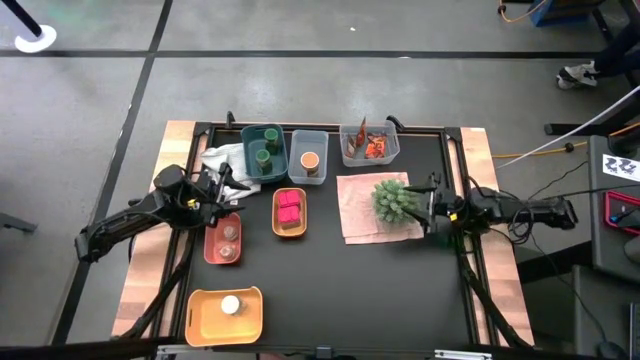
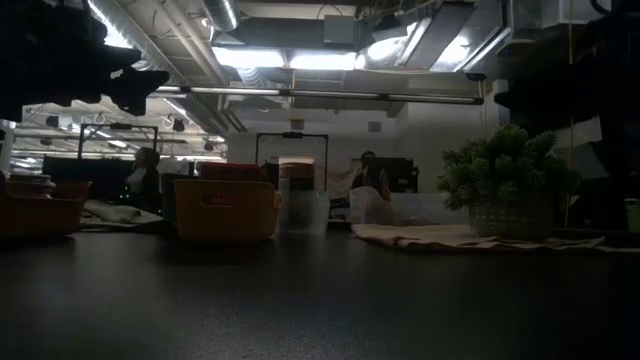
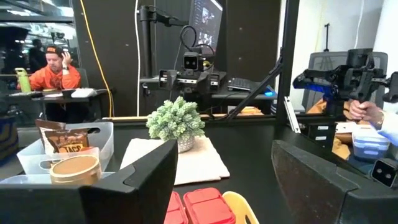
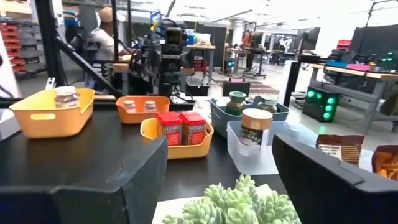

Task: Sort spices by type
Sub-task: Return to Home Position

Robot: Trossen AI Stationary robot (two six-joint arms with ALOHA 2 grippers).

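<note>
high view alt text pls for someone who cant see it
Seen from above, six bins hold sorted spices on a black table, beside a spiky plant on a cloth. The open left pincer and right pincer flank them.

The high camera hangs well above, looking straight down on the whole black table (image 1: 330, 290). The low camera sits at the table's 6 o'clock edge, at surface height, facing 12 o'clock. The left wrist camera, near 9 o'clock, faces 3 o'clock; the right wrist camera faces the opposite way. All four share the spiky plant (image 1: 392, 200); both wrist views share the yellow bin (image 4: 186, 151).
</note>
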